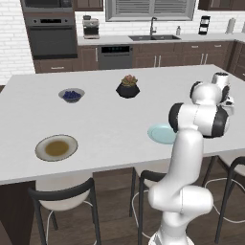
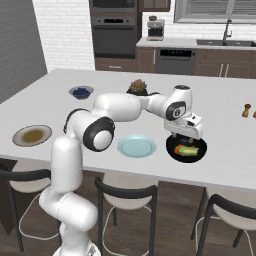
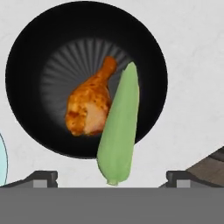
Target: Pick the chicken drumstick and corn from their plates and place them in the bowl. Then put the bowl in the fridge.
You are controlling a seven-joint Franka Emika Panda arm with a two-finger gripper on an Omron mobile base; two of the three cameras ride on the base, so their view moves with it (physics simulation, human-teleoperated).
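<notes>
The black bowl [image 3: 30, 83] [image 2: 200, 154] sits on the white island counter near its front edge. In it lie the orange-brown chicken drumstick [image 3: 89, 105] and the pale green corn [image 3: 120, 127] [image 2: 188, 151], side by side. The cob's near end reaches past the bowl's rim in the hand view. My gripper [image 3: 111, 178] [image 2: 186, 138] hangs just above the bowl, open, with nothing between its fingers. The light blue plate [image 2: 136, 146] [image 1: 160, 134] lies bare left of the bowl. The grey-rimmed plate [image 1: 56, 147] [image 2: 32, 135] with a brownish centre lies bare at the far left. The fridge is out of view.
A small grey bowl of blueberries [image 1: 72, 94] [image 2: 81, 92] and a potted succulent [image 1: 128, 87] [image 2: 138, 86] stand further back on the island. A brown shaker [image 2: 246, 110] stands at the right. Black stools [image 2: 125, 200] line the near counter edge.
</notes>
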